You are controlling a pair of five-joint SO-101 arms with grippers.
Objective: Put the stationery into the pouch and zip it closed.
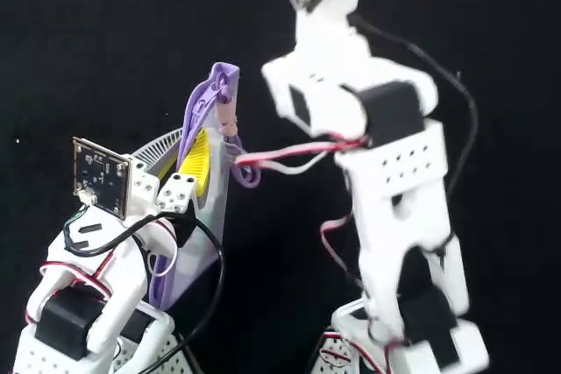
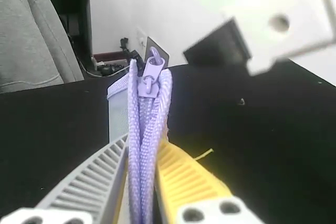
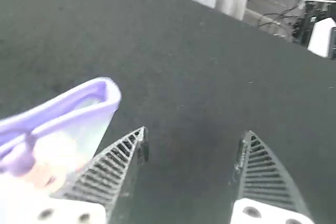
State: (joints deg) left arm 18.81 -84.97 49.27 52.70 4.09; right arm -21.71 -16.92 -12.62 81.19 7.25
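Observation:
The pouch (image 1: pixel 213 98), lavender with clear walls, stands on edge above the black table. My left gripper (image 1: pixel 187 162) is shut on its zipper edge. In the left wrist view the grey finger (image 2: pixel 86 182) and yellow finger (image 2: pixel 186 179) of the left gripper (image 2: pixel 140 182) squeeze the lavender zipper tape, and the slider (image 2: pixel 153 71) sits at the far top end. My right gripper (image 3: pixel 194 135) is open just beside the pouch's corner (image 3: pixel 84 111), with nothing between its fingers. A pale pinkish shape (image 3: pixel 50 156) shows at the pouch near the zipper pull.
The right arm's white body (image 1: pixel 386 172) rises at centre right, with red and white cables (image 1: pixel 289 155) strung across to the pouch. The black tabletop (image 1: pixel 105 50) spreads all around. Room clutter lies beyond the table's far edge (image 3: pixel 273 3).

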